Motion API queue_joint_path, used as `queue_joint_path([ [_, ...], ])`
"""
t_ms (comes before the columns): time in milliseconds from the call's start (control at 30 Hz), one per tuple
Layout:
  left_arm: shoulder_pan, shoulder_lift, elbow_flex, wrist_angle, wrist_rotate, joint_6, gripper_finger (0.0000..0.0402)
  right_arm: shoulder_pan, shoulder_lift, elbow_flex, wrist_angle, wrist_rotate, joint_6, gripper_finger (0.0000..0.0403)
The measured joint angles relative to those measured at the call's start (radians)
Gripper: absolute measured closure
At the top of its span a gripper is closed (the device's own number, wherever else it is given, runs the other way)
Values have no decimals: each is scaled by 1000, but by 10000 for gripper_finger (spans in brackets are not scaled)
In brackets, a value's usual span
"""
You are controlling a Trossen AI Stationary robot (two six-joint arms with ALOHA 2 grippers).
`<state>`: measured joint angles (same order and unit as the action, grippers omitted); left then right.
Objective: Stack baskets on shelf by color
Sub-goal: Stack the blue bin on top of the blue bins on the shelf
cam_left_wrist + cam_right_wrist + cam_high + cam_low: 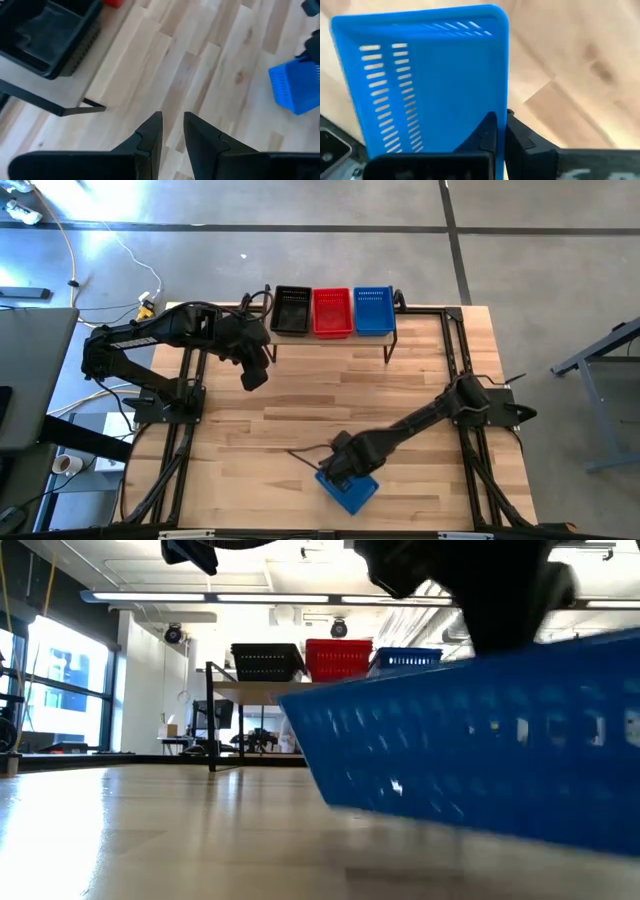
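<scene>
Now my right gripper (336, 470) clamps shut on the rim of the blue basket (350, 490) at the table's near edge, tilted, while my left gripper (254, 377) hovers slightly parted near the shelf (330, 340).

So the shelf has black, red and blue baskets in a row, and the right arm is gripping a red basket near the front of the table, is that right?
Not quite: the basket in the right gripper is blue, not red, as the high view and the right wrist view show. The rest holds: the shelf carries black, red and blue baskets in a row.
</scene>
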<state>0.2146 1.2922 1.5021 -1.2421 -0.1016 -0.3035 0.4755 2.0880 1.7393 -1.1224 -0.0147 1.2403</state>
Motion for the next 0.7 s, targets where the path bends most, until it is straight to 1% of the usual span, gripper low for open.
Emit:
queue_joint_path([
  [133,1,0,0,0,-36,-41,330,-54,-1,65,-85,35,-65,402],
  [333,1,-15,0,-1,-96,-1,330,-165,-1,184,-194,86,-173,402],
  [500,1,-44,0,5,-182,-16,330,-255,-1,323,-256,134,-272,402],
  [700,1,-68,1,4,-199,16,330,-358,-1,502,-333,222,-359,402],
])
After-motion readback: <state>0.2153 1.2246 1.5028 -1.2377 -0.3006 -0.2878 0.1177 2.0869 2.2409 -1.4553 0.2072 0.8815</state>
